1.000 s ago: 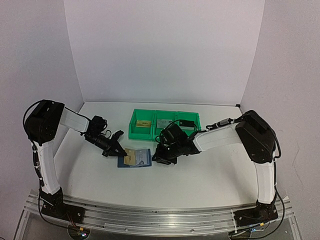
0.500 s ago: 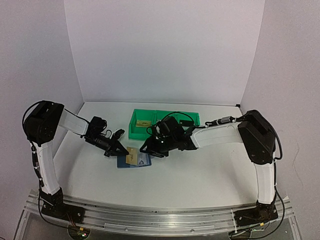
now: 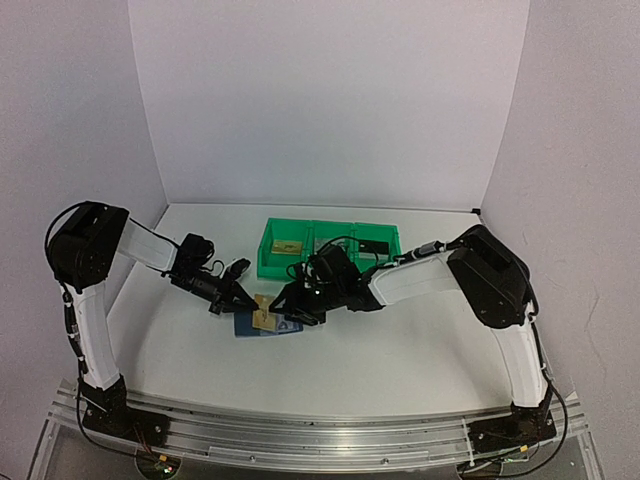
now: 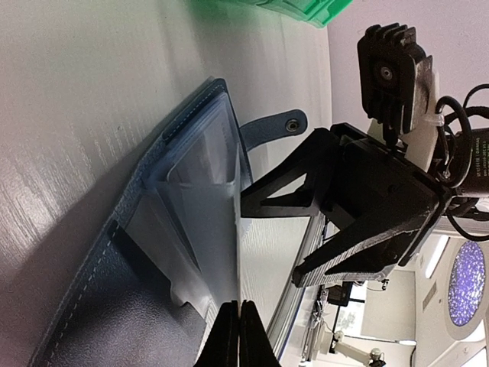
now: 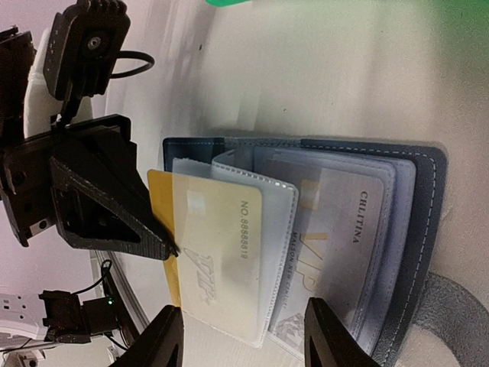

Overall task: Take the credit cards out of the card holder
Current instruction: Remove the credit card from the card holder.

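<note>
Right end effector now over card holder; green bins just behind.

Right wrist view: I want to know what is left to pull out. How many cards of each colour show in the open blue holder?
Gold-yellow card: 1
Silver-grey card: 1
Total: 2, both in clear sleeves of the card holder

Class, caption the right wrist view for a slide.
Right end effector open over the unfolded card holder; shut left end effector tip at its protruding gold card.
</note>
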### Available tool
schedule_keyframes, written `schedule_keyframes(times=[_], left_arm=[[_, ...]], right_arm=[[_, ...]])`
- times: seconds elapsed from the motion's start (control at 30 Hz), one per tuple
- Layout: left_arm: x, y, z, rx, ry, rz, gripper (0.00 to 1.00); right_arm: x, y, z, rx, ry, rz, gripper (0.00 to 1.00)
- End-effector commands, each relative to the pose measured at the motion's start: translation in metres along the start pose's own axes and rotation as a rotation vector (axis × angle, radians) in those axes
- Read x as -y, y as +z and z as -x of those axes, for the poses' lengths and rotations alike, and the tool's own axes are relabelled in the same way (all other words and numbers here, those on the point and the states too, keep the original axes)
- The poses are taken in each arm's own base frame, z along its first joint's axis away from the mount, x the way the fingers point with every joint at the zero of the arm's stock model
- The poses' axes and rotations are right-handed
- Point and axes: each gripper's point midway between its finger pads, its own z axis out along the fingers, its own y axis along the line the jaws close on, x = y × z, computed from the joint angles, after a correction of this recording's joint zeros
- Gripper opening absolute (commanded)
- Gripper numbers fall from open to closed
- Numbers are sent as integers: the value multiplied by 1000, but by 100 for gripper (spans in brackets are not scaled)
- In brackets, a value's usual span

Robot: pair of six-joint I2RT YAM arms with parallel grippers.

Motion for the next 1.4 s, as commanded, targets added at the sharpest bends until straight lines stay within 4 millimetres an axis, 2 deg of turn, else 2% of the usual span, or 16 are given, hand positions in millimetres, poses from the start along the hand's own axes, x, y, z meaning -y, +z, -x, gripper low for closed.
schedule_keyframes(times=[0.0,0.13,0.23,0.37,0.5,0.73,0.87,1.0,1.07,1.2,1.37], left_arm=[[2,-5,3,-28,32,25,0],[6,-8,1,-30,49,18,0],[8,-7,5,-18,52,5,0],[-5,-7,6,-27,44,64,0],[-14,-16,8,-31,34,127,0],[-4,-36,14,-35,112,185,0],[-16,-47,13,-40,129,241,0],[-25,-63,15,-29,152,283,0],[-23,-71,20,-23,194,304,0],[-2,-80,23,-13,255,286,0],[24,-87,29,25,243,246,0]], right_arm=[[17,7,-2,-3,45,-25,47],[34,8,-9,-7,77,-41,40],[24,14,-9,-28,103,62,41],[22,15,-4,-11,115,83,40],[39,9,-5,6,157,44,38],[61,1,-14,14,197,-15,37],[67,0,-19,7,206,-30,37],[64,-2,-19,4,195,-27,37],[61,-3,-17,4,190,-24,37],[50,-4,-13,1,170,-3,38],[23,-14,3,35,132,29,38]])
